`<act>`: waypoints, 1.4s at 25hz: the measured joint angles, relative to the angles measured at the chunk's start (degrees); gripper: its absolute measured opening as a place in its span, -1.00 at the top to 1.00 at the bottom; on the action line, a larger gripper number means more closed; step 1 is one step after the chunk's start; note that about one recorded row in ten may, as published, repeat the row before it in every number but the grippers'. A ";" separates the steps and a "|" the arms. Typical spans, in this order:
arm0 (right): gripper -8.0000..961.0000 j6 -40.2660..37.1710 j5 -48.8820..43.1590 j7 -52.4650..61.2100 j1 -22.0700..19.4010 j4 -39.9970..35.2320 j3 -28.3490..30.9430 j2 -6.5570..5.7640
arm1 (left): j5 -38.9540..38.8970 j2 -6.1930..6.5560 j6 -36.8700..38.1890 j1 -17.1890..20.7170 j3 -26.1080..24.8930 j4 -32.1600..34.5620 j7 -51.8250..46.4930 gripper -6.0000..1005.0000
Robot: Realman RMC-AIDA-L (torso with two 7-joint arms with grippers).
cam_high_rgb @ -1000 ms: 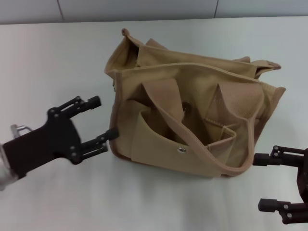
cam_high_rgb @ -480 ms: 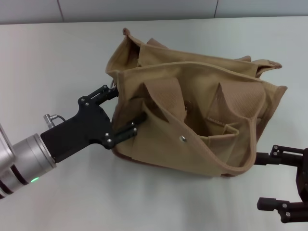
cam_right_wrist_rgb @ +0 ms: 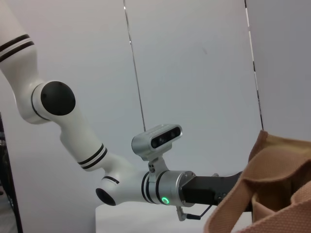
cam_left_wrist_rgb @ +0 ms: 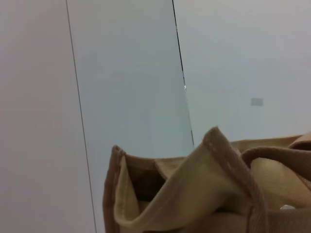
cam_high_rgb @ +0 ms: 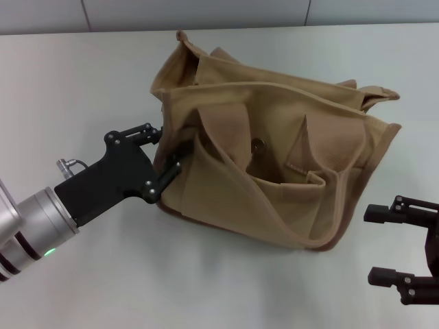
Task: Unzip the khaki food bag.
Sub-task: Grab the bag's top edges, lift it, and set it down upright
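The khaki food bag stands in the middle of the white table, tan canvas with wide handles, a front pocket with a snap and a brown base. My left gripper is at the bag's left end, open, with one finger behind the end seam and the other against the front corner. The bag's top edge fills the bottom of the left wrist view. My right gripper is open and empty near the table's front right, apart from the bag. No zip shows.
The white table lies around the bag, with a grey wall behind it. The right wrist view shows the left arm and a corner of the bag.
My left gripper has moved right onto the bag's left end. The bag has shifted and leaned a little, and its front pocket sags open. The right gripper has barely moved.
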 joint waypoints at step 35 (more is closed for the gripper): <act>-0.64 7.79 16.77 -1.61 12.05 17.83 10.39 0.54 | 0.01 0.02 15.52 -2.42 1.50 20.69 -7.31 0.88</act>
